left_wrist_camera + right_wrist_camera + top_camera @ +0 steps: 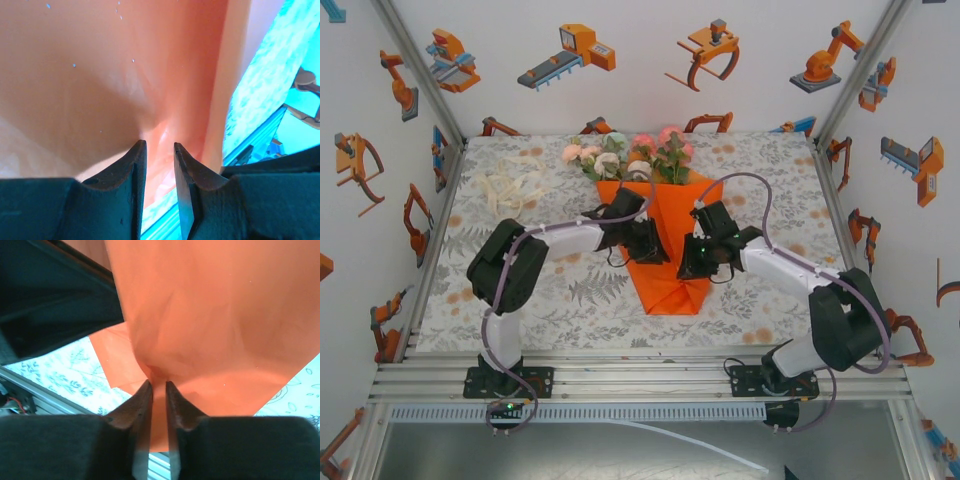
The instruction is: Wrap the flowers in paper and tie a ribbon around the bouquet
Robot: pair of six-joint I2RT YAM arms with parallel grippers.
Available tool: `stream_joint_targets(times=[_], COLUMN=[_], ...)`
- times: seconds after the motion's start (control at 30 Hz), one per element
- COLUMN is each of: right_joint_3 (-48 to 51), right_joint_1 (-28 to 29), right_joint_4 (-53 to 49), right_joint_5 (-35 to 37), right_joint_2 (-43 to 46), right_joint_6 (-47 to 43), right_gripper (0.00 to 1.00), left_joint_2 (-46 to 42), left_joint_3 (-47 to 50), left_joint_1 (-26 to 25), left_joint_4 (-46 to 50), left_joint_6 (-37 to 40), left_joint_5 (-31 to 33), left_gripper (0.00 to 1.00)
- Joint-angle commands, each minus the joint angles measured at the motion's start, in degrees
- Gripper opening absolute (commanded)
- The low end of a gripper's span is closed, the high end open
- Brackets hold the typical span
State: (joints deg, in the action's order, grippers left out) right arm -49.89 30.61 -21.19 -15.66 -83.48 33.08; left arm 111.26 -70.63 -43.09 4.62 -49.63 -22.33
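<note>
Orange paper (675,215), folded into a cone, is at the part-open jaws of the left gripper (159,146) and the nearly closed jaws of the right gripper (158,384). Beyond both grippers the flowers (630,155) stick out of its wide end.

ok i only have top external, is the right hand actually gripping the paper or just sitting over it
observer: gripping. In the right wrist view the right hand is nearly closed on a fold of the paper, and creases fan out from the pinch.
operator: and the left one
observer: in the left wrist view the left hand straddles a ridge of paper with its jaws set wider. I can't tell if it bites.
operator: is the sheet lifted at the right side
observer: the pinched fold is raised. A second orange layer lies lower, against the tablecloth.
</note>
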Motion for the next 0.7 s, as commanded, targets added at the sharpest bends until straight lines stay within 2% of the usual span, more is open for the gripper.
stream_joint_targets(times=[0.0,0.1,0.27,0.37,0.47,0.67], right_joint_3=[0.57,0.15,-0.26,-0.49,-1.3,-3.39], right_joint_1=[0.28,0.24,0.27,0.33,0.46,1.76], right_joint_4=[1.81,1.68,2.65,5.44,8.41,10.85], right_joint_5=[-0.14,-0.66,-1.12,-2.75,-4.96,-6.88], right_joint_2=[-1.11,-1.15,1.05,1.27,-0.02,-2.72], right_joint_6=[-0.35,-0.15,1.25,3.14,4.52,4.88], right_gripper=[0.1,0.04,0.02,0.0,0.0,0.0], left_joint_2=[-4.82,-8.35,-12.26,-9.04,-5.02,-3.71], left_joint_3=[1.53,3.72,7.67,7.28,5.98,6.0], left_joint_1=[1.08,2.8,6.25,6.9,6.71,6.08], left_joint_4=[4.29,7.49,12.62,9.71,8.19,6.09], left_joint_6=[-1.63,-1.09,1.99,3.64,2.18,1.28], left_joint_5=[0.07,2.15,9.22,5.05,1.6,2.28], left_gripper=[0.33,0.33,0.35,0.34,0.33,0.33])
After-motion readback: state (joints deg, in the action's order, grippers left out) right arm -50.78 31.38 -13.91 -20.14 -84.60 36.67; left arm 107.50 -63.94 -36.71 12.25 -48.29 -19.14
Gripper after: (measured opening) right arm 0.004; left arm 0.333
